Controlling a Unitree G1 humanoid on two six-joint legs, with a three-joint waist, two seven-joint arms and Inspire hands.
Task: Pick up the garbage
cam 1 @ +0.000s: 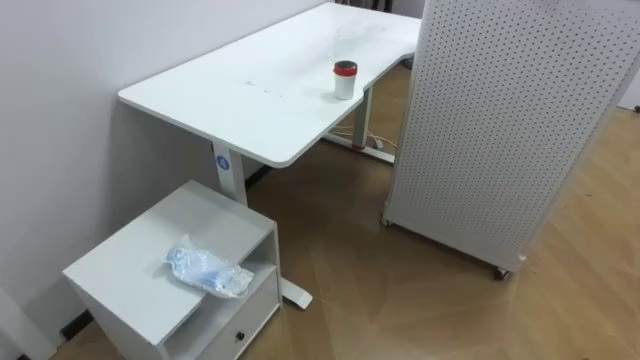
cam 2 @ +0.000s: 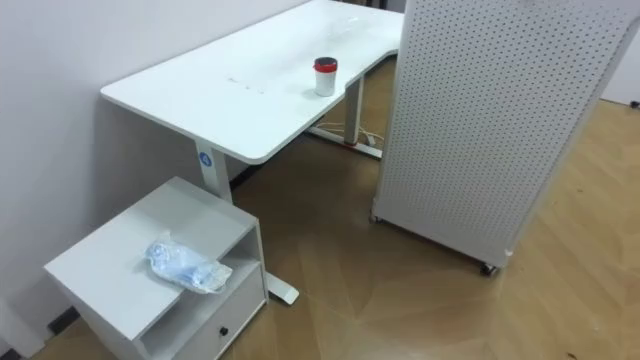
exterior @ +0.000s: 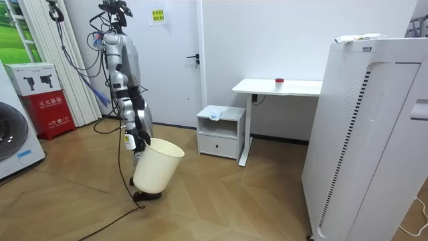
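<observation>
**Editor:** What do we have here?

**Photographer:** The humanoid stands on wood flooring at the left of the room view. It faces a low white cabinet (cam 1: 120, 275) and a white desk (cam 1: 240, 95) against the far wall. The task is picking up garbage.

**Editor:** Where is the garbage?

**Photographer:** A crumpled plastic wrapper (cam 1: 207, 270), clear with blue in it, lies on the cabinet's top at the lower left of the left eye view. It sits near the front edge, above the open shelf. Nothing is touching it.

**Editor:** And the hands?

**Photographer:** In the room view one hand hangs low at the rim of a tilted cream bin (exterior: 158, 166). From the way the body faces, it reads as the right hand (exterior: 136, 138). I cannot tell how its fingers lie on the rim.

**Editor:** How far along is the job?

**Photographer:** Early, by my reading. The bin is with the robot, but the robot stands well apart from the cabinet. It must close that gap, reach the wrapper, lift it and drop it into the bin. None of that is done.

**Editor:** Anything else in frame?

**Photographer:** A white cup with a red lid (cam 1: 344, 80) stands upright on the desk in the upper middle. It could be a second item to collect, though I cannot say. A tall perforated panel (cam 1: 510, 120) on castors fills the right side.
</observation>
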